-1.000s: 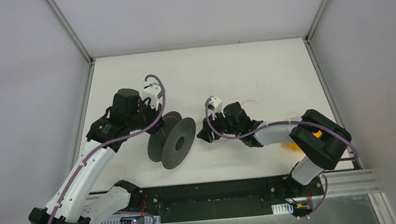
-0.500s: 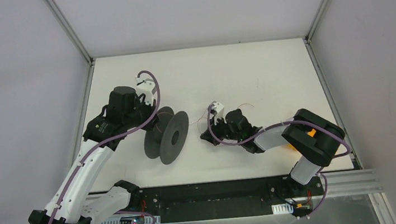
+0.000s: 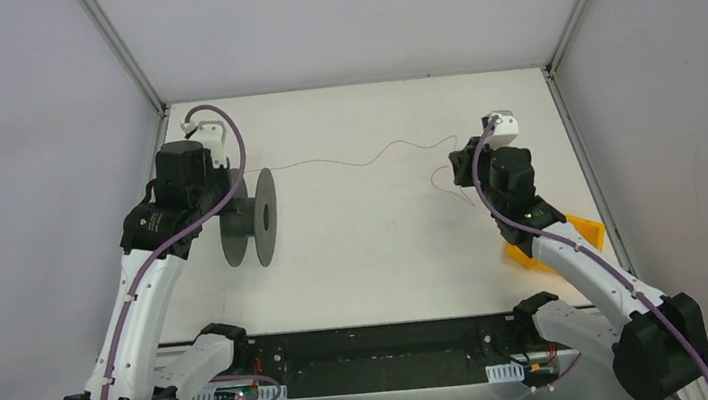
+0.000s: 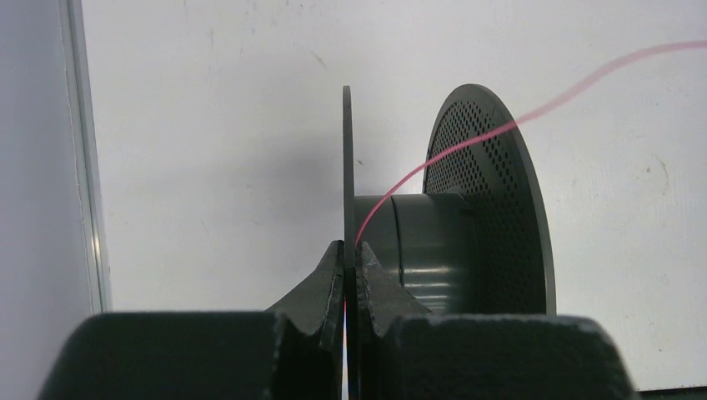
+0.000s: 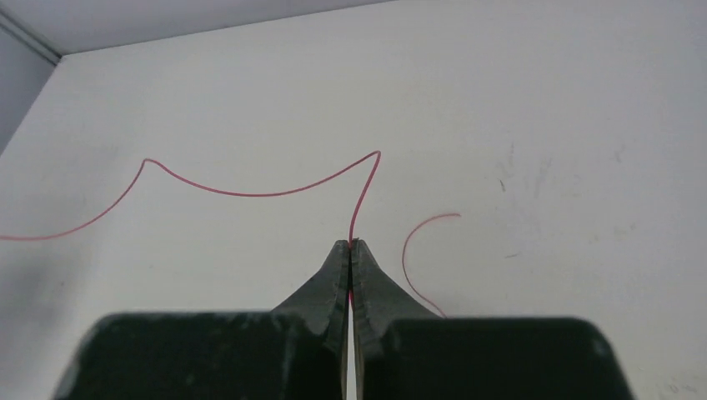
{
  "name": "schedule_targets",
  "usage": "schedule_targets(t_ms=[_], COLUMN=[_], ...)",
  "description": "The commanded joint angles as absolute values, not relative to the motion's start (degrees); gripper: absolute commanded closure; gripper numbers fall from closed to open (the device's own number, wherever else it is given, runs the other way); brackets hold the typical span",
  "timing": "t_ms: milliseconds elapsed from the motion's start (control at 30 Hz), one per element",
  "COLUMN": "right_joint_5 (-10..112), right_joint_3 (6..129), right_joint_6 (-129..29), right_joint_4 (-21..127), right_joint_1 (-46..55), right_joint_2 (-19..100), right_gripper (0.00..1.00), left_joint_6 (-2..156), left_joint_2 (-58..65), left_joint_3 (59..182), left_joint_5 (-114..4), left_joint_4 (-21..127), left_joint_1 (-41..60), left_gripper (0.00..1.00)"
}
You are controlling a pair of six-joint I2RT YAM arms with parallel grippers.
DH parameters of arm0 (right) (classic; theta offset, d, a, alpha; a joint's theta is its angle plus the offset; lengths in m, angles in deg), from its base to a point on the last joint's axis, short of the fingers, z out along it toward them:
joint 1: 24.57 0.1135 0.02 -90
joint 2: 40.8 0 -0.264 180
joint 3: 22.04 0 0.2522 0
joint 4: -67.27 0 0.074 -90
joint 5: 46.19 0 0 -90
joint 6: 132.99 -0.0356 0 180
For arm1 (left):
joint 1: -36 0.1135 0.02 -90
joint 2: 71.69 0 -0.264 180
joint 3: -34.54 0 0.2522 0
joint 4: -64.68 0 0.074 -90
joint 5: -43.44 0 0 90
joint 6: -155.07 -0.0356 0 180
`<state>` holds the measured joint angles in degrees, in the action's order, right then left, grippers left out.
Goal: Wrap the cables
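Observation:
The cable point(image 3: 356, 162) is a thin pinkish strand hanging in a wavy line above the table from the dark grey spool point(image 3: 250, 219) to my right gripper point(image 3: 462, 163). That gripper point(image 5: 351, 243) is shut on the cable point(image 5: 250, 194), and a short curved tail hangs on its near side. The spool point(image 4: 425, 242) is held up off the table at the left. My left gripper point(image 4: 348, 246) is shut on the thin near flange. The cable point(image 4: 467, 142) rises from the hub and passes over the perforated far flange.
White table point(image 3: 387, 257) bounded by metal rails and grey walls at the left, back and right. An orange object point(image 3: 580, 233) lies at the right edge, partly under my right arm. The arm bases sit on a black strip along the near edge.
My right gripper has shut on the cable and swung to the far right, drawing the strand out across the table. The left arm has carried the spool left and back.

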<state>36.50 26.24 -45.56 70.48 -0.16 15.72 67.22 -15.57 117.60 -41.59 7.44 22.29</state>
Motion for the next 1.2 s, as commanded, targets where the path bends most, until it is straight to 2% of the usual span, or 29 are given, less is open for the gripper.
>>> schedule_targets(t_ms=[0, 167, 533, 833, 967, 1167], right_joint_5=[35.1, 38.1, 46.5, 35.2, 29.1, 26.7], right_joint_3=[30.0, 29.1, 23.7, 24.0, 26.4, 31.2], right_joint_6=[-43.5, -44.3, -46.7, -48.9, -48.5, -46.7], right_joint_4=[59.5, 58.5, 59.5, 58.3, 56.4, 56.4], right_joint_1=[-2.6, -2.7, -2.6, -2.6, -2.8, -3.7], right_joint_2=[16.1, 16.8, 20.2, 24.2, 25.7, 27.0], right_gripper=[1.00, 1.00, 1.00, 1.00, 1.00, 1.00], left_joint_6=[67.7, 69.1, 76.4, 73.7, 68.5, 66.6], left_joint_2=[-17.0, -17.2, -13.9, -14.0, -15.6, -16.8], left_joint_3=[121.1, 122.0, 128.4, 127.0, 125.2, 120.9], left_joint_5=[-42.1, -47.2, -66.7, -79.6, -85.3, -88.5], left_joint_4=[8.3, 8.4, 8.7, 8.4, 7.6, 6.4], left_joint_1=[22.8, 22.9, 27.1, 35.3, 35.7, 35.7], left_gripper=[1.00, 1.00, 1.00, 1.00, 1.00, 1.00])
